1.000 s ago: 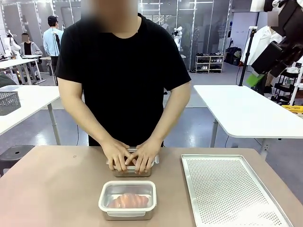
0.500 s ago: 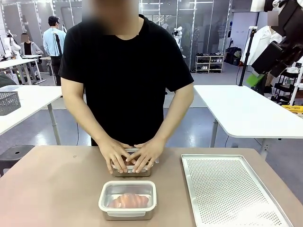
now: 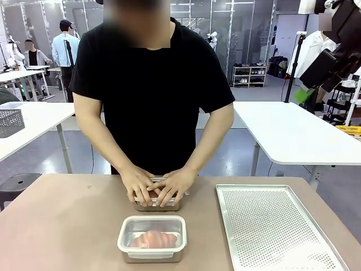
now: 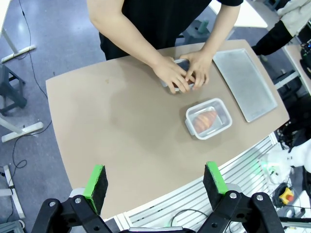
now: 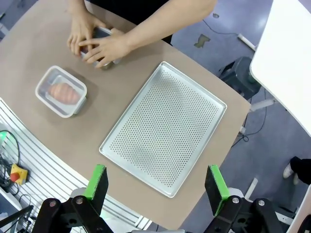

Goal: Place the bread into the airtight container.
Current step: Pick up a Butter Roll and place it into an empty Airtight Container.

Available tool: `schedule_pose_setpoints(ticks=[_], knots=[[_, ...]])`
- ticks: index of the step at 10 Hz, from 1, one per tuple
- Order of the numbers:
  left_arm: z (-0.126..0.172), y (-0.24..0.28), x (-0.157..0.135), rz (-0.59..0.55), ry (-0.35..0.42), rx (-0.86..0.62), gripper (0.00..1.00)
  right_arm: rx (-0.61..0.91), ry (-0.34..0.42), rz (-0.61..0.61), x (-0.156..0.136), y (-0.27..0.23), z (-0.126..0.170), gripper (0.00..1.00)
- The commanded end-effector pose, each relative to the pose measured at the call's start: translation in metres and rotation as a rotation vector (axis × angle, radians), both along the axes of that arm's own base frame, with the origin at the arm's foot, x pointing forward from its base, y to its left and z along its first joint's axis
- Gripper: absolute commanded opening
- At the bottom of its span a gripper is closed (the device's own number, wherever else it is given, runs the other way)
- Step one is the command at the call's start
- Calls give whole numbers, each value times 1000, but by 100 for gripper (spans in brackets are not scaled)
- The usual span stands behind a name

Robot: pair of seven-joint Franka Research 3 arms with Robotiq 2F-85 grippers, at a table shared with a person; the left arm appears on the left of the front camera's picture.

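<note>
Our left gripper hangs high above the near edge of the table, green pads spread wide with nothing between them. Our right gripper hangs just as high off the table's right end, jaws equally wide and empty, looking down on the perforated tray. In the front view the right arm's gripper shows only as a dark shape at the upper right, well clear of the work.

Below us, near the middle of the table's near side, a container holds a piece of bread under a clear lid, to the left of the tray. Just beyond it, on the far side, the person's hands press down together on a second container; what lies inside it we cannot tell, as the fingers cover most of the top.

We judge the placing itself to be largely done for the near box, with the bread already inside, and the step in hand to be the person closing or seating the lid on the far one. Both our arms stand off and wait.

Any next move of ours calls for a long descent from this height, kept clear of the person's hands until they lift from the far container.
</note>
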State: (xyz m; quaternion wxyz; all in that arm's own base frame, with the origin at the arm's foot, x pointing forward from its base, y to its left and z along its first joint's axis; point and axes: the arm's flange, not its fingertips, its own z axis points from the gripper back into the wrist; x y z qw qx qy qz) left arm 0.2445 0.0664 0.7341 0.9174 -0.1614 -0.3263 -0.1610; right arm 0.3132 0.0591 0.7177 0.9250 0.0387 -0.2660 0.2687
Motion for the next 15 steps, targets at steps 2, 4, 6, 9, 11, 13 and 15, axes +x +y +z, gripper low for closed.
schedule_pose_setpoints(ticks=[2, 4, 6, 9, 11, 13, 15], knots=[[2, 0, 0, -9, -3, 6, 100, -5, -15, -6, -1, -2, -3, 100], [2, 0, 0, -9, -3, 6, 100, -5, -15, -6, -1, -2, -3, 100], [2, 0, 0, -9, -3, 6, 100, -5, -15, -6, -1, -2, -3, 100], [2, 0, 0, -9, -3, 6, 100, -5, -15, -6, -1, -2, -3, 100], [2, 0, 0, -9, -3, 6, 100, -5, -15, -6, -1, -2, -3, 100], [2, 0, 0, -9, -3, 6, 100, -5, -15, -6, -1, -2, -3, 100], [2, 0, 0, -9, -3, 6, 100, -5, -15, -6, -1, -2, -3, 100]])
